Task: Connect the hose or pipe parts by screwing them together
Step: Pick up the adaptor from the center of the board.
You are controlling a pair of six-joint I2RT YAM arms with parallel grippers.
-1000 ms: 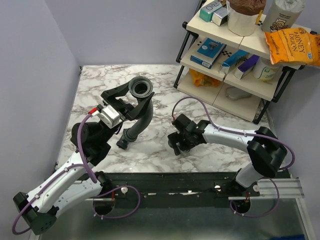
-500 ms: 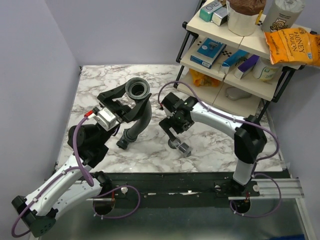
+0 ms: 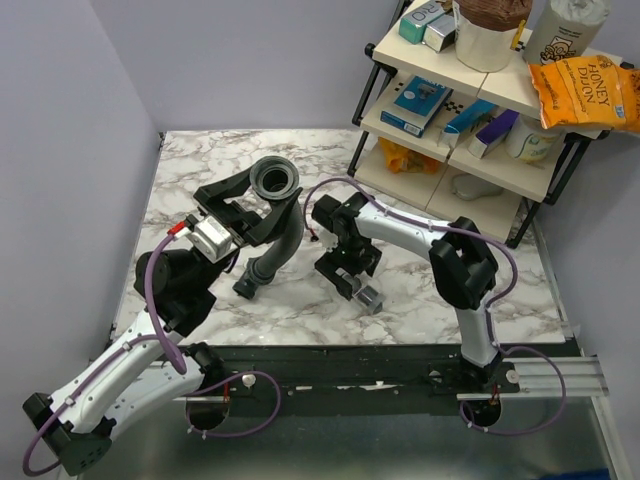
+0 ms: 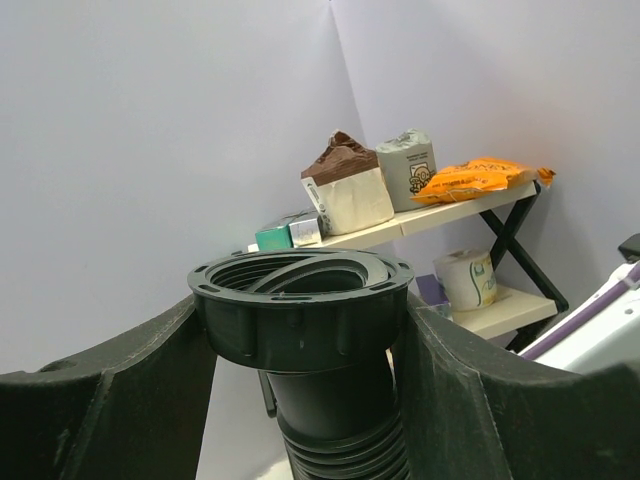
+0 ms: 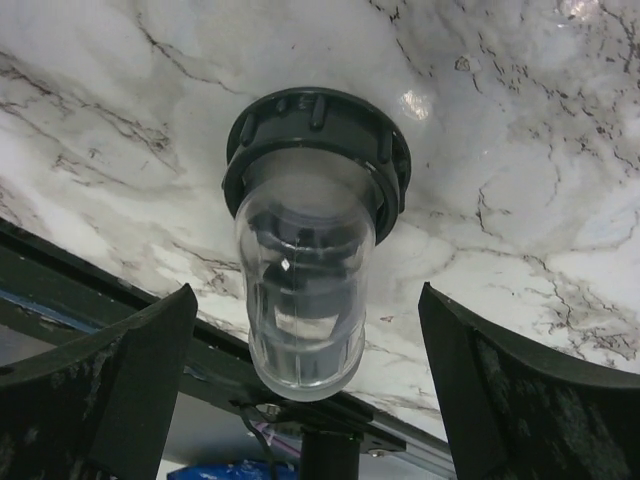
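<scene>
Left fingers (image 4: pixel 110 400) clamped on the top collar nut (image 4: pixel 300 305) of the black ribbed hose (image 3: pixel 280 238). One pad each side of the nut, both in contact in the left wrist view. Left gripper (image 3: pixel 278 188) holds that end up off the marble table (image 3: pixel 190 165), open threaded mouth facing up. Ribs start below a short smooth neck under the gripped nut. Hose body drops from there toward the near-left with a slight curve. Its lower collar (image 3: pixel 246 285) is down at the tabletop, near the left arm.

Centre: right gripper (image 3: pixel 352 285) spread wide, nothing in it. It points down at the fitting (image 5: pixel 305 250), which lies on the marble between the right fingers (image 5: pixel 530 400). Clear gap on both sides, no contact. Fitting shows a black ribbed collar with a clear cup-shaped end piece. The clear end points toward the near table edge, close to the black rail there. Can't make out any branch shape from these views. From above, the fitting lies right of the hose's lower collar, with bare marble between them. The two parts are not joined.

Right: shelf rack (image 3: pixel 470 110) stands at the far-right corner, loaded with boxes and an orange snack bag (image 3: pixel 585 90). It is well apart from hose and fitting.
</scene>
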